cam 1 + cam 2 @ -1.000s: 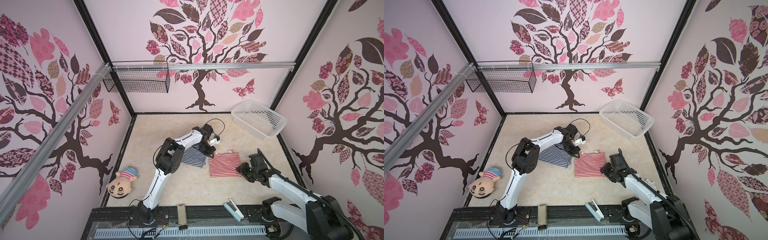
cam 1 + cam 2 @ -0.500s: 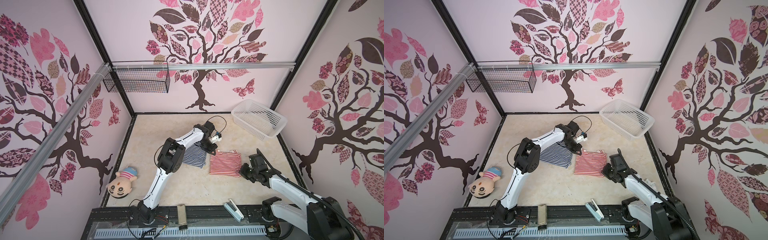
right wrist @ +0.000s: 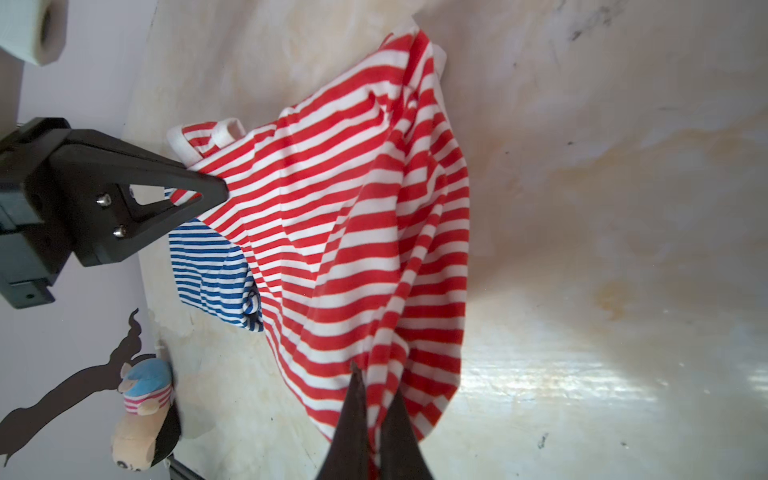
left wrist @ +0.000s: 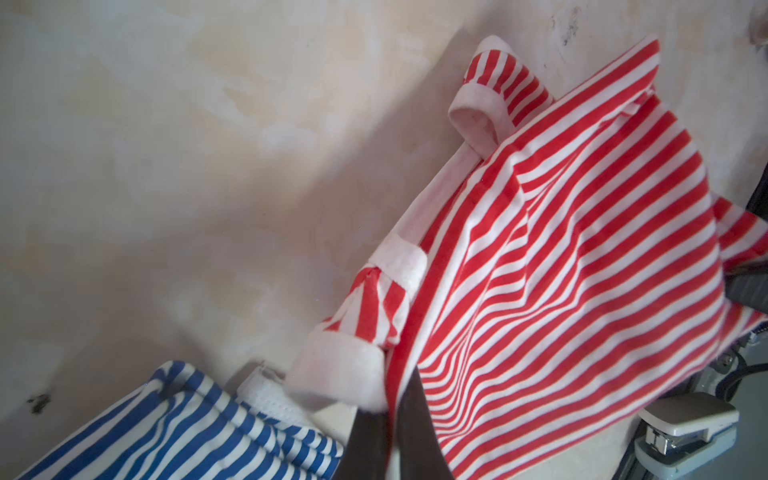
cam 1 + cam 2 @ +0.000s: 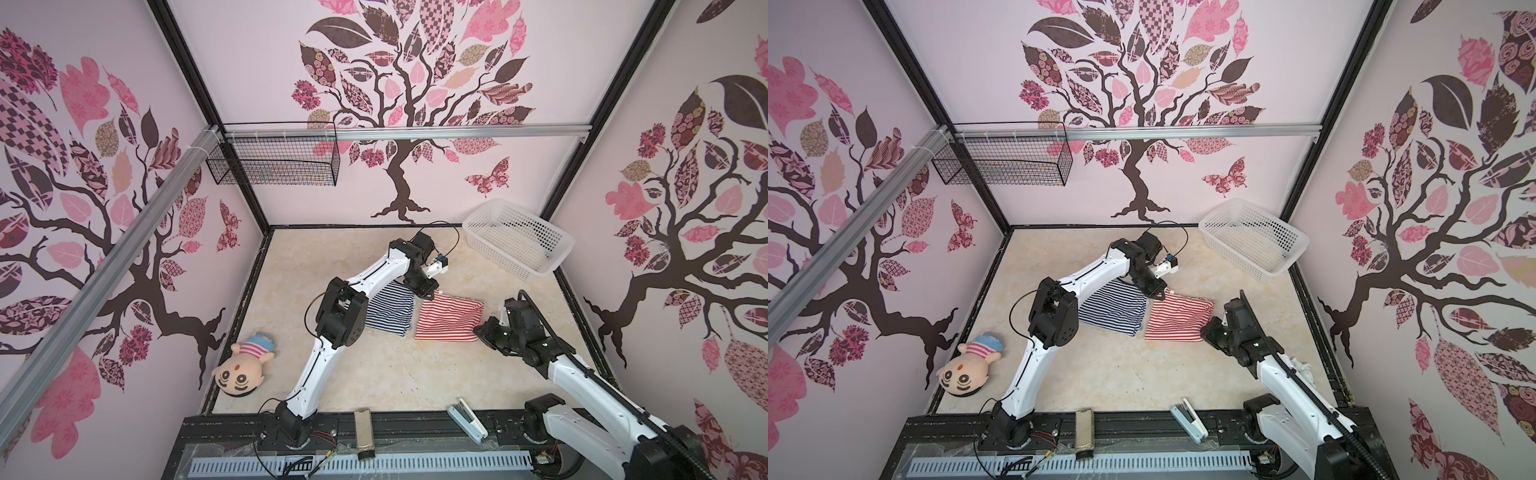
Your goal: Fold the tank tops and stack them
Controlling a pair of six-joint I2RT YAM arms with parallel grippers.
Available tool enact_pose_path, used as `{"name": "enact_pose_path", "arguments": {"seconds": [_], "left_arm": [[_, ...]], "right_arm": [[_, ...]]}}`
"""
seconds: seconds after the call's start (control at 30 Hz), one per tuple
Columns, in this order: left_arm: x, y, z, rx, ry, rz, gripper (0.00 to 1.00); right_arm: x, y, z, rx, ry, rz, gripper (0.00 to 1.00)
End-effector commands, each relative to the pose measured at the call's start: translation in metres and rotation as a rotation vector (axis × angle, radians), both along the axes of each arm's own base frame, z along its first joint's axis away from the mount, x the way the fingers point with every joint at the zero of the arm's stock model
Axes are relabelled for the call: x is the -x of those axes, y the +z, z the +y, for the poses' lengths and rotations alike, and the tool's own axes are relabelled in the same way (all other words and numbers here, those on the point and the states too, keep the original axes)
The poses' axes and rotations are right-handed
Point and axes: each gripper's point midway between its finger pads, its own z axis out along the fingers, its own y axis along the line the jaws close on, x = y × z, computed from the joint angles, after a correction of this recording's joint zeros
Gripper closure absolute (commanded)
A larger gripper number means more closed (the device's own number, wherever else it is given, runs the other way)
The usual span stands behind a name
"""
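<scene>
The red-and-white tank top (image 5: 449,318) (image 5: 1179,320) lies mid-table, raised at two ends. My left gripper (image 5: 432,294) (image 5: 1160,296) is shut on its far left corner by a white-edged strap; in the left wrist view the jaws (image 4: 390,409) pinch red-striped cloth (image 4: 582,270). My right gripper (image 5: 478,330) (image 5: 1204,330) is shut on the near right edge, and the right wrist view shows its jaws (image 3: 376,380) closed on the bunched fabric (image 3: 353,228). The navy-and-white tank top (image 5: 392,311) (image 5: 1117,309) (image 4: 187,436) (image 3: 212,270) lies folded just left of it, partly under my left arm.
A white plastic basket (image 5: 519,241) sits at the back right. A plush doll (image 5: 245,368) (image 3: 141,415) lies at the left edge. A stapler (image 5: 467,419) (image 4: 690,432) and a grey block (image 5: 363,428) rest on the front rail. A wire basket (image 5: 274,162) hangs on the back wall.
My right gripper has closed on the red top's near right edge. The left gripper has kept its hold and drawn its corner slightly up and back, so the cloth is tented.
</scene>
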Motion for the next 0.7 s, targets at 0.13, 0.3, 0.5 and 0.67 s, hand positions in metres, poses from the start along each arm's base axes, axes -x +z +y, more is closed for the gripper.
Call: {"name": "enact_pose_path", "arguments": {"seconds": [0.13, 0.3, 0.5, 0.67], "left_arm": [[-0.036, 0.081, 0.042, 0.064, 0.070, -0.165, 1.00], [-0.054, 0.103, 0.068, 0.053, 0.109, -0.244, 1.00], [-0.079, 0.103, 0.110, 0.036, 0.177, -0.252, 1.00], [-0.102, 0.091, 0.153, 0.005, 0.232, -0.242, 1.00]], "right_arm": [[-0.019, 0.044, 0.027, -0.079, 0.066, -0.080, 1.00], [-0.032, 0.057, 0.070, -0.054, 0.158, -0.100, 1.00], [-0.056, 0.054, 0.117, -0.066, 0.238, -0.081, 1.00], [-0.076, 0.046, 0.152, -0.091, 0.280, -0.074, 1.00]]}}
